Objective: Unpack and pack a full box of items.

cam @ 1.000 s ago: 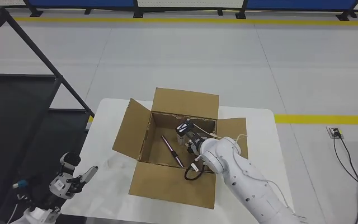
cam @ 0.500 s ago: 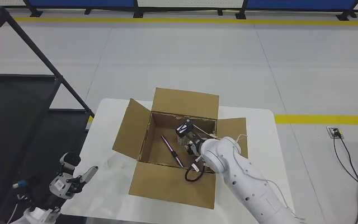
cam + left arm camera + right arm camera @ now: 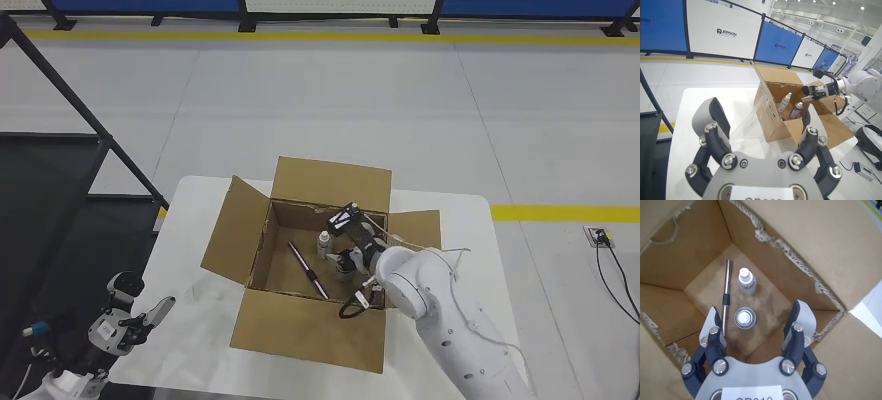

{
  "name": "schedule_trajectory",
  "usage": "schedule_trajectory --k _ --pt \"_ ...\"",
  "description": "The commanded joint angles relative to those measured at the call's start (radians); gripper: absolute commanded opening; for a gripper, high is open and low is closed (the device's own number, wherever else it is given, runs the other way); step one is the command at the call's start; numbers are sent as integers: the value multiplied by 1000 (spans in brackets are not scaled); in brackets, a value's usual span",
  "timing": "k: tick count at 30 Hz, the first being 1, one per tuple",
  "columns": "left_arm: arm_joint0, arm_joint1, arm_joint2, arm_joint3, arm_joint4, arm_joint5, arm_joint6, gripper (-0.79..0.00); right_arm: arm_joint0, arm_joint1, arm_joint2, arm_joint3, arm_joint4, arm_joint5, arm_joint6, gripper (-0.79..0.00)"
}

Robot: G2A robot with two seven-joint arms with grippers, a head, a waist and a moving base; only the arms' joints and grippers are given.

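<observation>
"On the white table, what is found?" asks the first inspector.

"One cardboard box, standing at the middle with all four flaps folded outward," the second replies. "The inner edges are ragged where the cardboard is torn. A strip of clear tape runs from the box's left side down toward the table."

"Contents?"

"Three items on the box floor. A metal rod with a dark collar lies flat on the left. To its right, a clear spray bottle with a white cap stands upright toward the far wall. An aerosol can stands upright nearer, just beside the rod but not touching it. The bottle and the can stand apart from one another."

"State of the right gripper?"

"It hangs over the right part of the box opening, at about rim height, pointing down into the box above the can. Its fingers are spread wide and hold nothing. Neither finger touches the can, the rod or the cardboard."

"And the left gripper?"

"It sits at the near left, off the table's near left corner, well apart from the box and facing it. Its fingers are likewise spread wide, with nothing between them."
</observation>
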Motion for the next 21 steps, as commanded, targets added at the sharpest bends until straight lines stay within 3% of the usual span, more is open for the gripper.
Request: schedule_trajectory --k 1,6,15,21 --pt "0 0 0 0 0 0 0 0 -48 9 52 -95 16 1 -6 0" --pt "-11 -1 19 5 -39 40 -36 0 -161 21 184 -281 135 98 -32 0" --pt "-117 6 79 -13 -112 115 -187 0 -177 22 193 -281 157 85 -63 0" --pt "-222 17 142 -16 -134 127 -346 0 -209 37 366 -269 377 47 -54 0"
